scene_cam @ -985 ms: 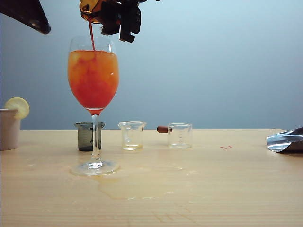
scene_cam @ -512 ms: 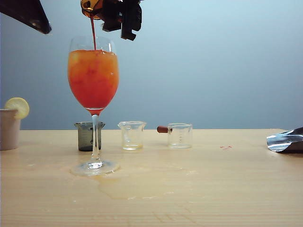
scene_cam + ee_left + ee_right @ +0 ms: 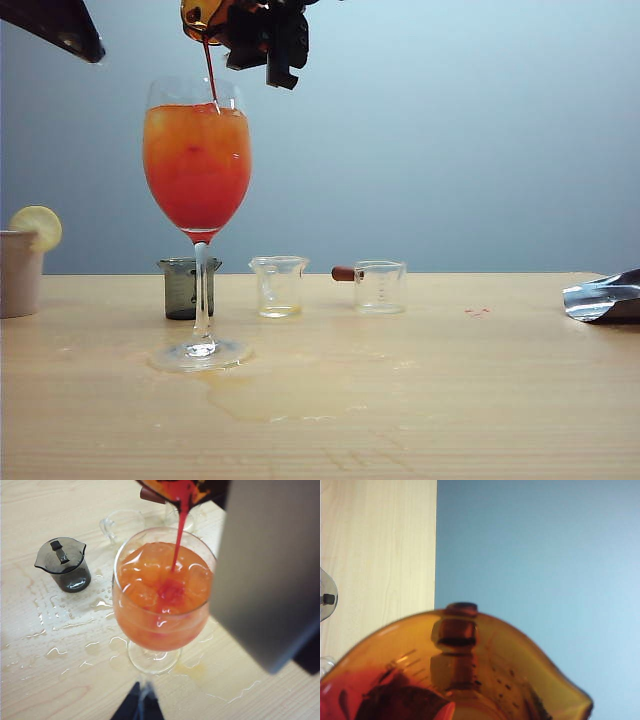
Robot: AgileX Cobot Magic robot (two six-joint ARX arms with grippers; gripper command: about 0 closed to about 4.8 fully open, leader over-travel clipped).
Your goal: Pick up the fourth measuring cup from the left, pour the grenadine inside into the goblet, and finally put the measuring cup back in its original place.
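The right gripper (image 3: 262,40) clamped the light, rigid, probably syrup-slick fourth measuring cup (image 3: 200,15) by its wall, tipped at twelve o'clock above the fragile goblet (image 3: 197,170), streaming grenadine (image 3: 177,535); the left gripper (image 3: 137,707) apparently held nothing.

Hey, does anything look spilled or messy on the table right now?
Yes. A puddle of clear and orange-tinted liquid spreads over the table around the goblet's foot, reaching toward the grey cup. The right gripper holds the amber measuring cup tipped, pouring grenadine.
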